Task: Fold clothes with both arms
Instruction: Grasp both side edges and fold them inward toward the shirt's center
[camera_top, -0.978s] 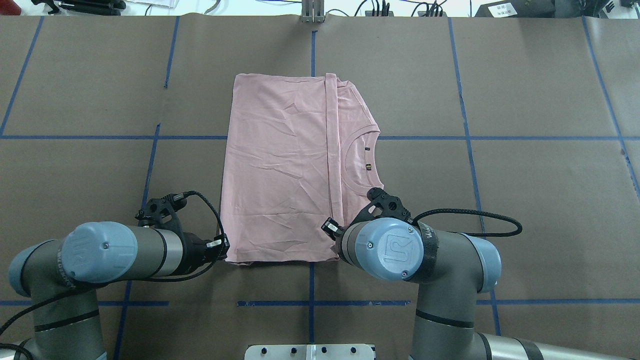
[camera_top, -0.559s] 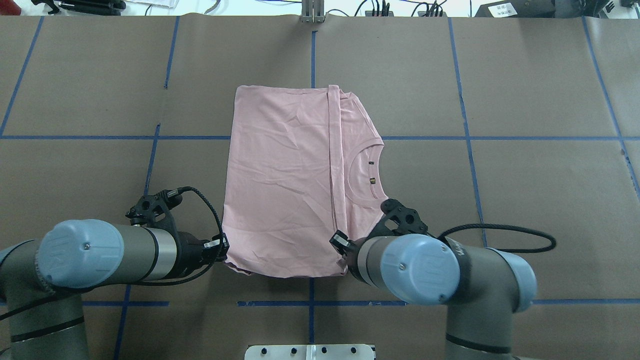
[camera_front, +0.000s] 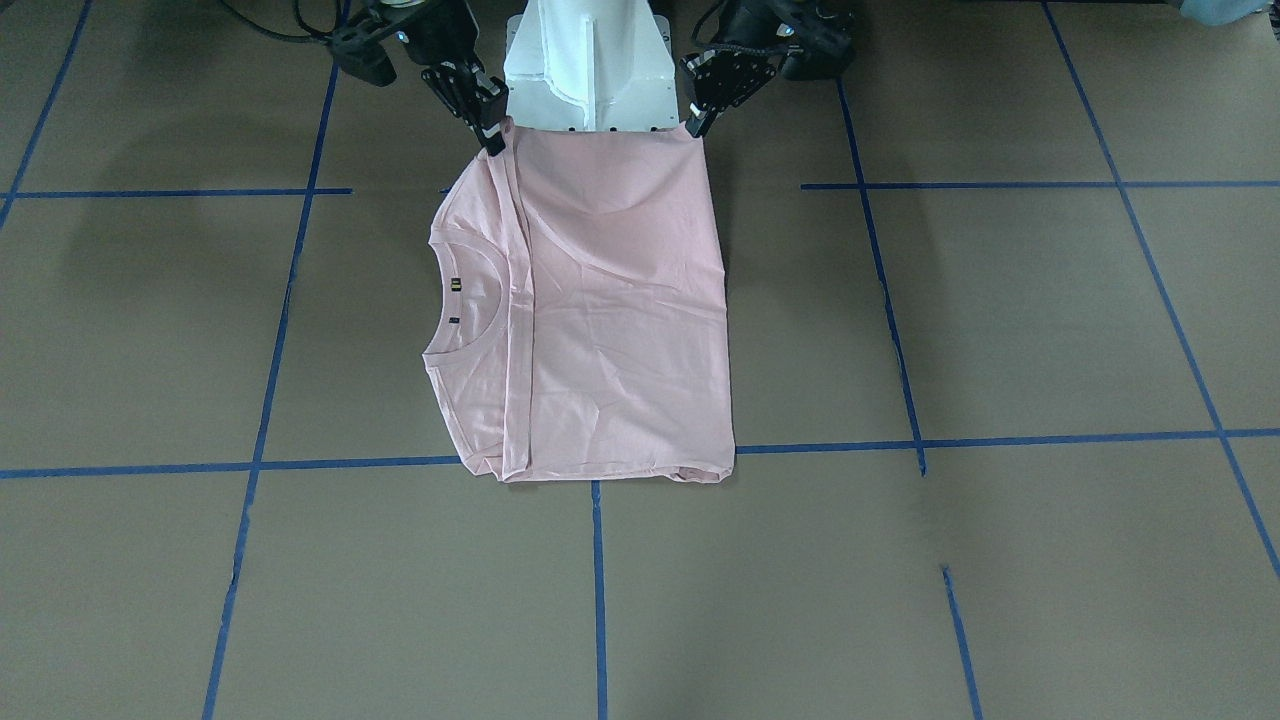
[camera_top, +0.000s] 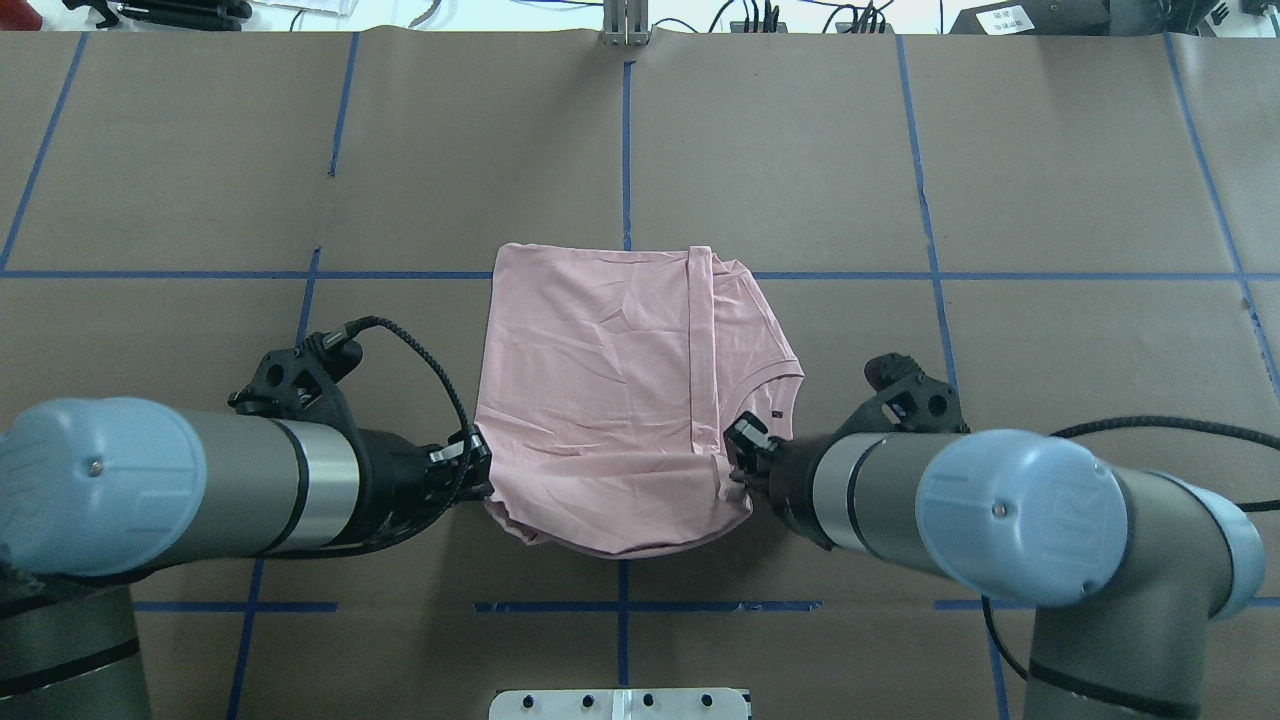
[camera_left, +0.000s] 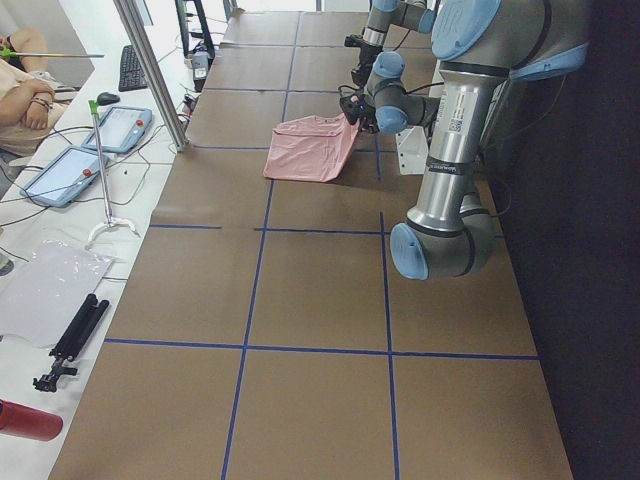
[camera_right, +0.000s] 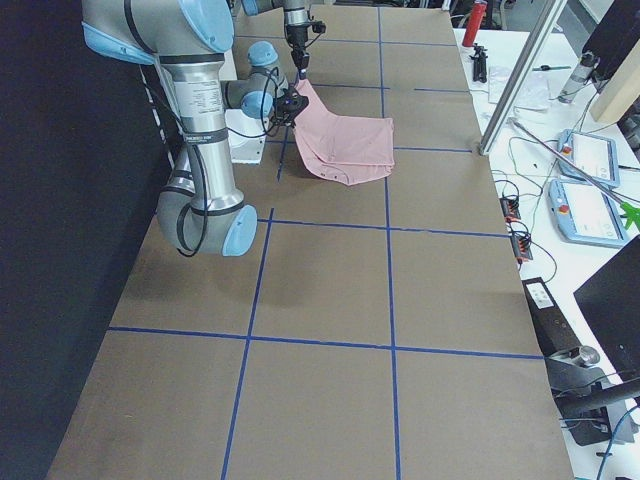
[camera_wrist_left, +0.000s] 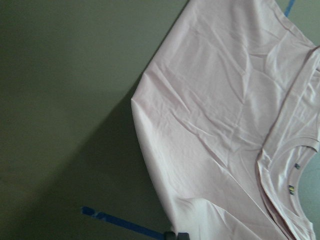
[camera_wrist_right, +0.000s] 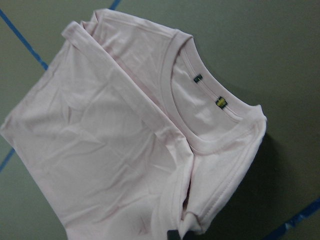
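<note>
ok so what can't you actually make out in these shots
- T-shirt: its underside is hidden by its own folded layers in every view.
- Collar label: print too small to read, right wrist view.
- Left gripper and right gripper: how the jaws meet the cloth is visible in the front-facing view, but covered by the wrists overhead.
- Person: mostly cut off by the exterior left view's edge.

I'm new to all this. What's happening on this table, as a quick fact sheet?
Garment: pale pink T-shirt, partly folded, collar toward the robot's right
Surface: brown table with blue tape lines
Left end effector: grips the shirt's near left corner
Right end effector: grips the near right corner
Near edge: lifted off the table; far edge resting on it
</note>
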